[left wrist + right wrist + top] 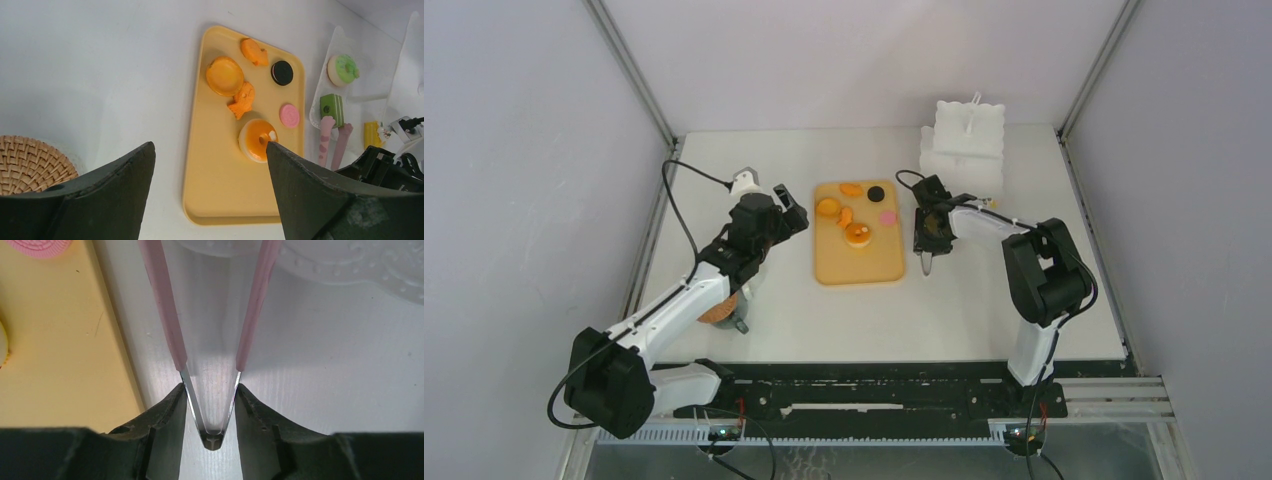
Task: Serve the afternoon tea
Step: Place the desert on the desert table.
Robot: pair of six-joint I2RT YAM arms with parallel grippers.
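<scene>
My right end effector (pixel 211 402) clamps the tongs (pixel 172 325); my left end effector (pixel 210 146) hangs open. Pastry pickup, I judge: next, tips ahead-left onto the pink round (pixel 40 244).

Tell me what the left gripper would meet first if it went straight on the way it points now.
Probably the yellow board, near the orange-topped pastry; the open left gripper frames both. Depth is unclear.

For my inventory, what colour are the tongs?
The tongs are pink, bare metal at the bend; right wrist view shows best.
</scene>
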